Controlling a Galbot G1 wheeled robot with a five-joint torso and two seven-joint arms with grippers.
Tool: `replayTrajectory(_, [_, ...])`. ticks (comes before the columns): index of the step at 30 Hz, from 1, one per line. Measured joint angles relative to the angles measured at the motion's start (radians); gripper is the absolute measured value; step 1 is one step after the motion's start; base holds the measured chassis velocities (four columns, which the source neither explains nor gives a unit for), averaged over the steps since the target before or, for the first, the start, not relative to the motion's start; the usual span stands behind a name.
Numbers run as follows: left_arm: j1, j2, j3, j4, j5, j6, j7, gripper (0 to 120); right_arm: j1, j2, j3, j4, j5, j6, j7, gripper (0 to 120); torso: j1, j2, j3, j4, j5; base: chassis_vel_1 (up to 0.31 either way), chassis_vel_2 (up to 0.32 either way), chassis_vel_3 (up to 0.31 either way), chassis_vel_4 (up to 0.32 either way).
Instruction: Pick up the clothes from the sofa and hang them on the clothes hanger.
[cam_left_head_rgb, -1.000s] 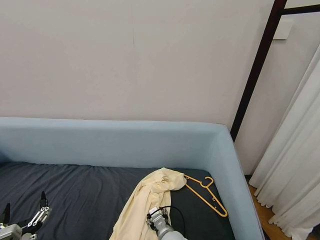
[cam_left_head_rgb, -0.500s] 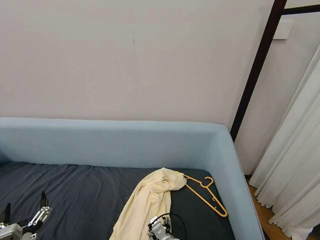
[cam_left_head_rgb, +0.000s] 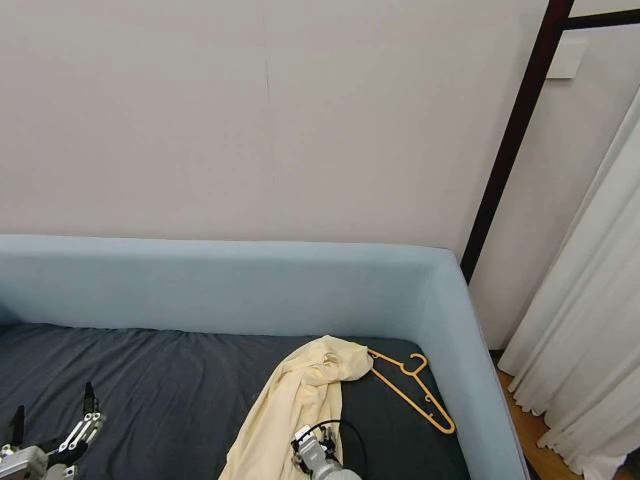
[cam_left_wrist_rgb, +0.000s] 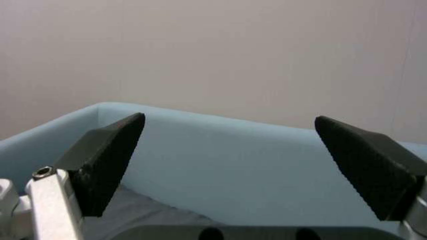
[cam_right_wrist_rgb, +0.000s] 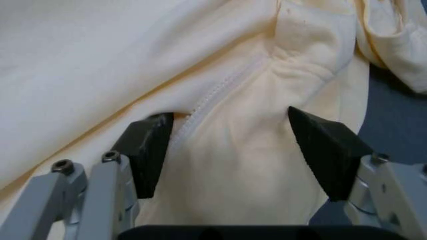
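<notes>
**Right gripper set for a pinch on the garment**

The crumpled pale-yellow cloth garment (cam_left_head_rgb: 300, 385) lies on the dark seat of the light-blue upholstered sofa (cam_left_head_rgb: 250, 285). Its far end touches the orange plastic clothes hanger (cam_left_head_rgb: 412, 385). The right gripper (cam_right_wrist_rgb: 230, 122) sits low on the fabric with its jaws spread either side of a stitched seam, likely to gather a firm fold. The left gripper (cam_left_wrist_rgb: 228, 120) hovers well apart over the seat, jaws spread, idle.
</notes>
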Motion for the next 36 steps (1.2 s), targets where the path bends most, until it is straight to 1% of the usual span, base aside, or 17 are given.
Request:
replayTrajectory(5, [0.004,-0.002,0.000,-0.005,0.002,0.000,0.000,100,0.010,0.006,0.013,-0.035,-0.023,0.027,-0.019,57,0.000,0.000,0.000,0.0000,0.0000,0.000,0.000,0.000,0.000])
replayTrajectory(8, [0.005,-0.003,-0.001,-0.006,0.003,0.000,0.000,100,0.013,-0.009,0.018,-0.034,-0.026,0.030,-0.021,47,0.000,0.000,0.000,0.0000,0.0000,0.000,0.000,0.000,0.000])
replayTrajectory(9, [0.005,-0.003,-0.001,-0.006,0.003,0.000,0.000,100,0.013,-0.009,0.018,-0.034,-0.026,0.030,-0.021,47,0.000,0.000,0.000,0.0000,0.0000,0.000,0.000,0.000,0.000])
replayTrajectory(11, [0.004,-0.006,0.000,-0.007,0.006,0.000,0.000,100,0.015,-0.021,0.021,-0.027,-0.026,0.035,-0.023,36,0.000,0.000,0.000,-0.0002,0.0000,0.000,0.000,0.000,0.000])
replayTrajectory(12, [0.004,-0.006,0.000,-0.007,0.006,0.000,0.000,100,0.015,-0.021,0.021,-0.027,-0.026,0.035,-0.023,36,0.000,0.000,0.000,-0.0002,0.0000,0.000,0.000,0.000,0.000])
replayTrajectory(15, [0.004,-0.009,0.004,-0.007,0.009,0.000,0.000,100,0.016,-0.027,0.026,-0.026,-0.026,0.045,-0.028,25,0.000,0.000,0.000,-0.0001,0.0000,0.000,0.000,0.000,0.000])
replayTrajectory(16, [0.004,-0.009,0.005,-0.007,0.009,0.000,0.000,100,0.016,-0.028,0.028,-0.026,-0.026,0.047,-0.029,18,0.000,0.000,0.000,-0.0001,0.0000,0.000,0.000,0.000,0.000])
replayTrajectory(17, [0.004,-0.009,0.005,-0.007,0.009,0.000,0.000,100,0.016,-0.028,0.028,-0.026,-0.026,0.047,-0.029,18,0.000,0.000,0.000,-0.0001,0.0000,0.000,0.000,0.000,0.000])
replayTrajectory(20, [0.003,-0.010,0.006,-0.007,0.010,0.000,0.000,100,0.015,-0.031,0.031,-0.026,-0.024,0.050,-0.032,8,0.000,0.000,0.000,-0.0001,0.0001,0.000,0.000,0.000,0.000])
replayTrajectory(21, [0.003,-0.010,0.007,-0.006,0.010,-0.001,0.000,100,0.014,-0.031,0.032,-0.029,-0.024,0.050,-0.033,1,0.000,0.000,0.000,-0.0001,0.0001,0.000,0.000,0.000,0.000])
replayTrajectory(22, [0.003,-0.010,0.007,-0.005,0.010,-0.001,0.000,100,0.014,-0.031,0.033,-0.032,-0.023,0.050,-0.033,0,0.000,0.000,0.000,0.0000,0.0001,0.000,0.000,0.000,0.000])
replayTrajectory(25, [0.003,-0.011,0.009,-0.004,0.012,-0.002,0.000,100,0.013,-0.027,0.037,-0.034,-0.020,0.050,-0.031,0,0.000,0.000,0.000,0.0000,0.0001,0.000,0.000,0.000,0.000])
replayTrajectory(27, [0.003,-0.012,0.009,-0.003,0.013,-0.003,0.000,100,0.012,-0.026,0.038,-0.034,-0.016,0.050,-0.029,7,0.000,0.000,0.000,0.0000,0.0000,0.000,0.000,0.000,0.000])
replayTrajectory(28, [0.003,-0.012,0.009,-0.003,0.013,-0.003,0.000,100,0.012,-0.026,0.038,-0.034,-0.016,0.050,-0.029,7,0.000,0.000,0.000,0.0000,0.0000,0.000,0.000,0.000,0.000])
replayTrajectory(32, [0.003,-0.010,0.009,-0.003,0.013,-0.004,0.000,100,0.012,-0.019,0.040,-0.038,-0.016,0.049,-0.026,23,0.000,0.000,0.000,0.0000,0.0000,0.000,0.000,0.000,0.000])
replayTrajectory(33, [0.003,-0.010,0.009,-0.003,0.013,-0.004,0.000,100,0.012,-0.019,0.040,-0.038,-0.016,0.049,-0.026,23,0.000,0.000,0.000,0.0000,0.0000,0.000,0.000,0.000,0.000])
replayTrajectory(36, [0.002,-0.009,0.008,-0.003,0.013,-0.004,0.000,100,0.011,-0.017,0.044,-0.042,-0.017,0.038,-0.024,36,0.000,0.000,0.000,0.0000,0.0000,0.000,0.000,0.000,0.000])
